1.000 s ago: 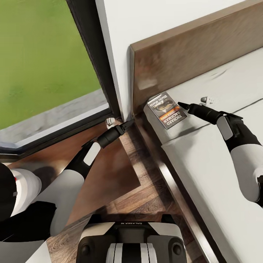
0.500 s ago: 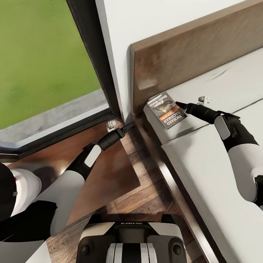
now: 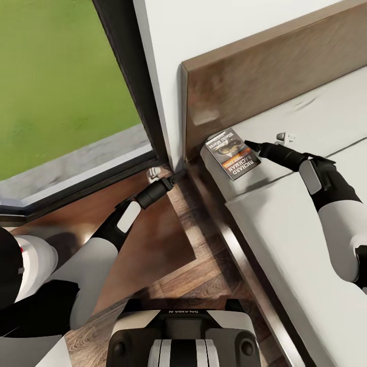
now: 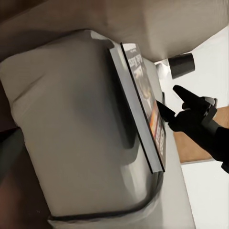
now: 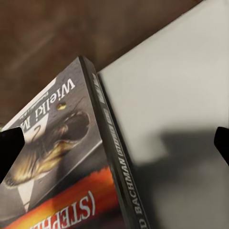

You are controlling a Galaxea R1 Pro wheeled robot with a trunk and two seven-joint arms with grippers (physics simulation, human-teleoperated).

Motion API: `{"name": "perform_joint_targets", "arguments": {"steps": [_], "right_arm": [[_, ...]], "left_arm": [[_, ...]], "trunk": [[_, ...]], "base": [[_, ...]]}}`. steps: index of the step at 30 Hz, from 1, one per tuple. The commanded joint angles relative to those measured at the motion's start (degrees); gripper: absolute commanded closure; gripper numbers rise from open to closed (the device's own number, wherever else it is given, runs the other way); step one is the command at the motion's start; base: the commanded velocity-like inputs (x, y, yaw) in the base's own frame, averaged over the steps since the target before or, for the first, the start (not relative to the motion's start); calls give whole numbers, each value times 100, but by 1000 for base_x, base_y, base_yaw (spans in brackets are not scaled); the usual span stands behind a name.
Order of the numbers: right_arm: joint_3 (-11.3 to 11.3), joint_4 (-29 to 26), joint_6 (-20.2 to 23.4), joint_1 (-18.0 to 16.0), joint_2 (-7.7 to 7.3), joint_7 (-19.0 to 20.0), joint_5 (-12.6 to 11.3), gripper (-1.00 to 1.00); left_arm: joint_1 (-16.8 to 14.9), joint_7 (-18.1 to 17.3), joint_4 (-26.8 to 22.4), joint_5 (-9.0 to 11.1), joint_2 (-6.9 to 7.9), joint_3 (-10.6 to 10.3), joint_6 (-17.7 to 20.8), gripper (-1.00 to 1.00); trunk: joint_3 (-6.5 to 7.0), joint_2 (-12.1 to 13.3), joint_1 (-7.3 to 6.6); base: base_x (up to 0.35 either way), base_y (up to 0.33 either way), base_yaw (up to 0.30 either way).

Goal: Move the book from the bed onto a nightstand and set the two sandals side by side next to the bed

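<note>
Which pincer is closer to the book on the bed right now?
Right. The right pincer is at the book's edge on the mattress, open around it. The left pincer hangs beside the bed frame, below the book's corner.

One book (image 3: 233, 153) on one bed (image 3: 306, 224); one wooden headboard (image 3: 265, 76); one nightstand (image 3: 148, 239); one glass door (image 3: 61, 86). Two robot arms, each ending in one tool: left tool (image 3: 176, 176), right tool (image 3: 248, 145).
</note>
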Motion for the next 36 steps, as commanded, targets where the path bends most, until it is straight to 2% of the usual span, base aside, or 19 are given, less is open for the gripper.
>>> {"name": "perform_joint_targets", "arguments": {"steps": [1,6,12,26,36], "right_arm": [[-3,-7,48,-2,-3,6,-48,-100],[-3,-37,43,-2,-2,6,-48,-100],[-3,-45,42,-3,-5,6,-48,-100],[-3,-48,40,-2,-3,6,-48,-100],[-1,-148,43,-3,0,14,-48,-100]], "left_arm": [[-2,-7,2,85,1,-10,57,-100],[-2,15,5,218,6,-10,56,-100],[-2,-6,9,238,6,-10,56,-100],[-2,-34,1,241,10,-10,51,-100],[-2,-158,-3,246,15,-6,53,-100]], "trunk": [[-2,-2,0],[-2,-2,0],[-2,-2,0],[-2,-2,0],[-2,-2,0]], "base": [[0,0,0],[0,-44,0],[0,-148,0],[0,-9,-1],[0,0,-198]]}}
